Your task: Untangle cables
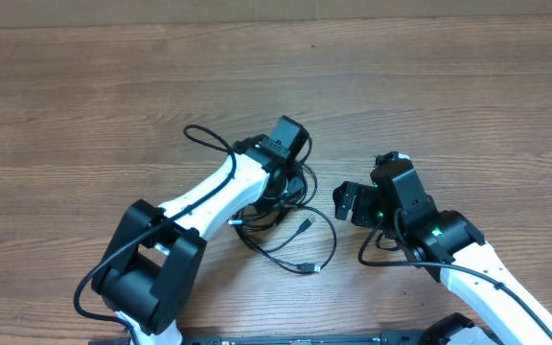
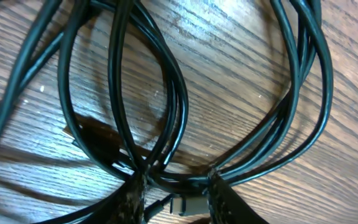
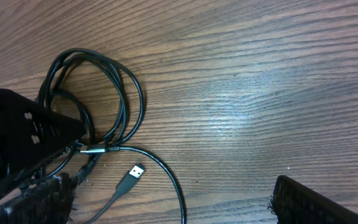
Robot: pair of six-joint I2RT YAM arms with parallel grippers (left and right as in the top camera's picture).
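One wooden table carries both arms and the work. The left gripper stands down on the heap of cables, its fingers drawn partway together. Several black strands gather at the fingers' inner edges and a small connector lies between the tips, though whether any strand is actually pinched cannot be told. The right gripper is released, its fingers spread wide and clamping nothing; the looped cables lie ahead of and just beside one finger, one strand lies on the table below and outside the gap between the fingers, and a loose USB plug lies on the table outside that gap, nearer the same finger.
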